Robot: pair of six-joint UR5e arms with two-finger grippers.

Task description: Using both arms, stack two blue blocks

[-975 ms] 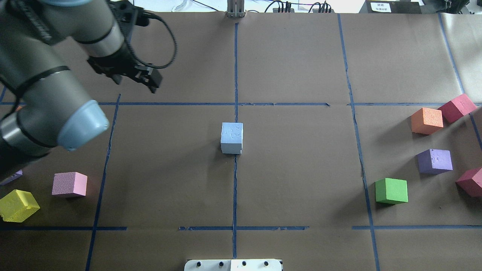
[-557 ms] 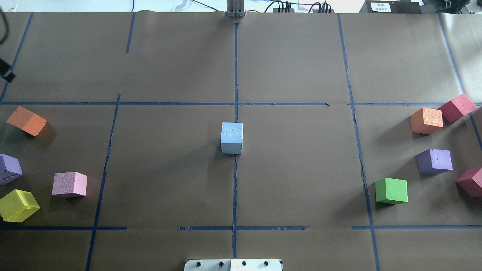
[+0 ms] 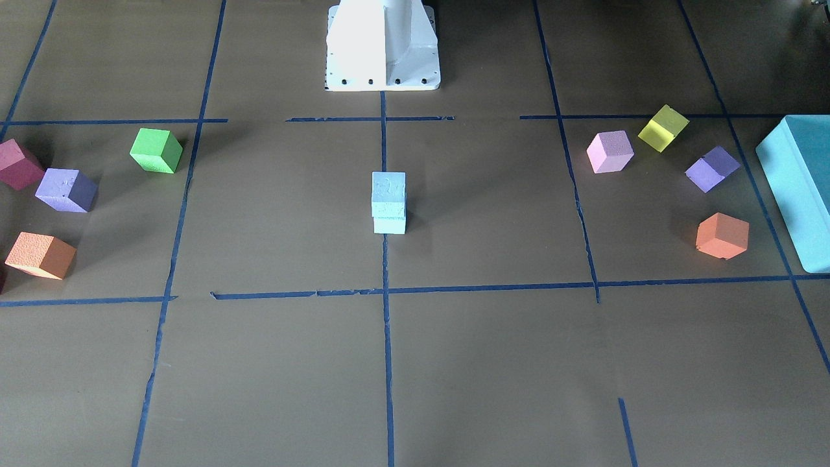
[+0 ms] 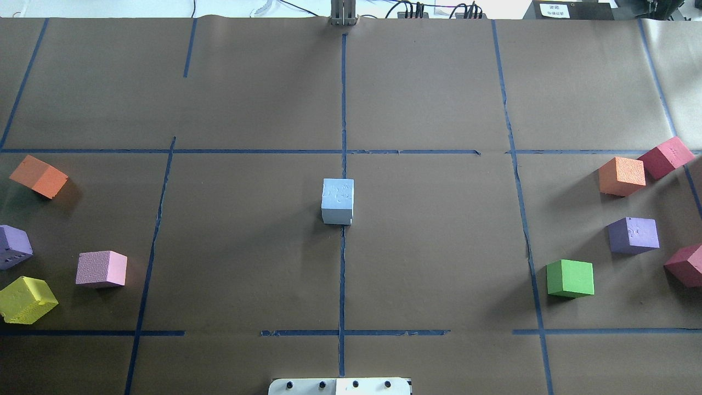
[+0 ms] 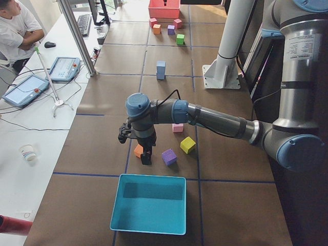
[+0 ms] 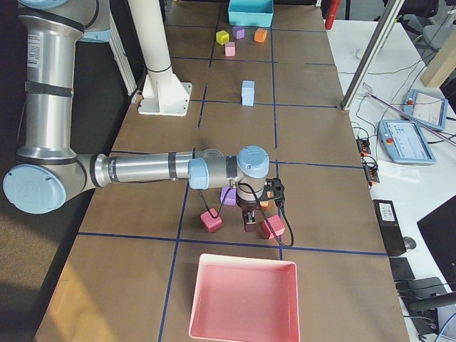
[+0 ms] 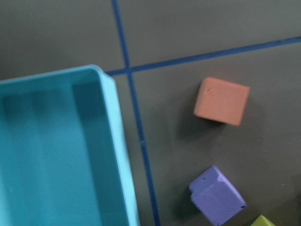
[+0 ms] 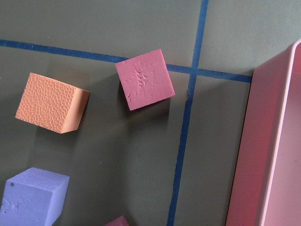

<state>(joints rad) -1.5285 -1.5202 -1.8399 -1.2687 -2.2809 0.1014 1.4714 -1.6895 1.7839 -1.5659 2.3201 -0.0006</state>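
The two blue blocks stand stacked at the table's centre on the blue tape line. The sky blue block (image 3: 388, 188) sits on the paler cyan block (image 3: 390, 224); the overhead view shows the stack's top (image 4: 338, 196). No gripper touches them. My left gripper (image 5: 146, 156) shows only in the exterior left view, hanging over the cubes beside the teal box; it is open. My right gripper (image 6: 249, 222) shows only in the exterior right view, among the red cubes near the pink tray; it is open.
A teal box (image 5: 148, 202) lies at the table's left end and a pink tray (image 6: 242, 299) at its right end. Orange (image 4: 38, 175), purple (image 4: 13, 246), pink (image 4: 101, 269) and yellow (image 4: 26, 299) cubes lie left. Green (image 4: 570, 278), purple (image 4: 633, 235), orange (image 4: 621, 175) and red (image 4: 665, 156) cubes lie right.
My left arm has swung out of the overhead view to the left, uncovering the orange and purple cubes. The blue stack has not moved.
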